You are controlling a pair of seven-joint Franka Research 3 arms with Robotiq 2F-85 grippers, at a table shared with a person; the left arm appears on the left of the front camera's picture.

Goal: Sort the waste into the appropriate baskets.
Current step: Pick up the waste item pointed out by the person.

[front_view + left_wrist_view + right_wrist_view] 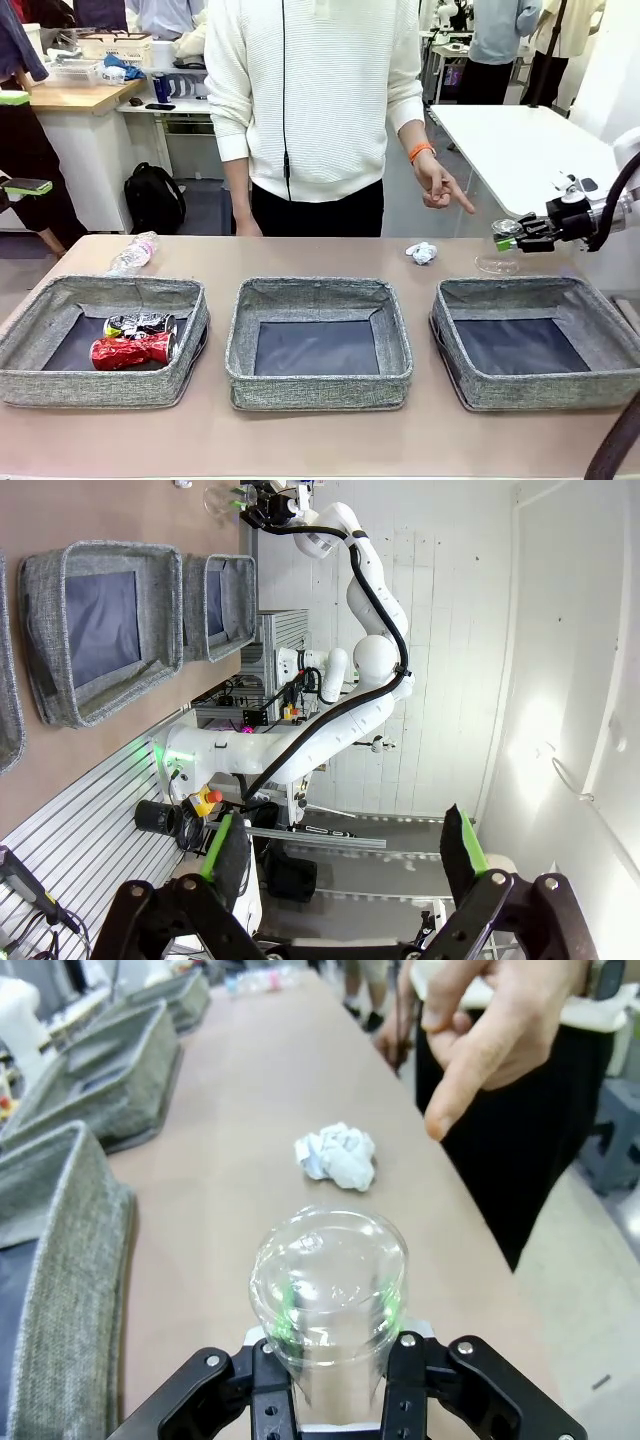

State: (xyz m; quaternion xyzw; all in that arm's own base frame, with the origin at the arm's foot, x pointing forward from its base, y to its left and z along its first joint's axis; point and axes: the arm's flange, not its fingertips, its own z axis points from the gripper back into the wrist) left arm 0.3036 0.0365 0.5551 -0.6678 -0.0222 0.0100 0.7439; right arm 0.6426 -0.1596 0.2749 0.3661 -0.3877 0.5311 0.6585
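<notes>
My right gripper point(512, 238) hangs above the table's far right, behind the right basket point(535, 288), shut on a clear plastic cup point(505, 228). In the right wrist view the cup point(328, 1280) sits between the fingers of the gripper point(335, 1350), its mouth pointing away. A crumpled white paper ball point(422, 253) point(338, 1155) lies on the table just beyond. The left basket point(100, 290) holds a crushed dark printed can point(140, 324) and a crushed red can point(132, 350). A clear bottle point(133, 253) lies behind it. My left gripper point(340, 825) is open, facing away from the table.
The middle basket point(318, 290) has nothing in it. A person in a white sweater stands at the far side, one hand point(445, 185) point(480, 1040) pointing a finger down toward the cup. Bare tabletop runs in front of the baskets.
</notes>
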